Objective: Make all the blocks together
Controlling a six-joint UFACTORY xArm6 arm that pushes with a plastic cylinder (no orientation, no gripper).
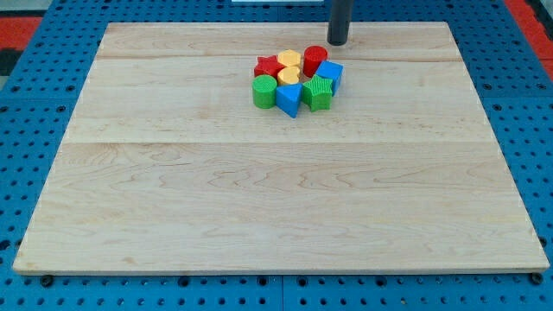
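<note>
Several blocks sit in one tight cluster near the top middle of the wooden board (276, 190). A red star (267, 66) is at the cluster's left, a yellow block (289, 60) and a second yellow block (288, 75) are in its middle, and a red cylinder (314, 60) is at its top right. A blue cube (330, 74) is at the right. A green cylinder (263, 91), a blue triangular block (289, 98) and a green star (319, 92) form the bottom row. My tip (337, 41) is just above and right of the red cylinder, apart from it.
The board lies on a blue perforated base (34, 95). Red patches (26, 22) show at the view's top corners.
</note>
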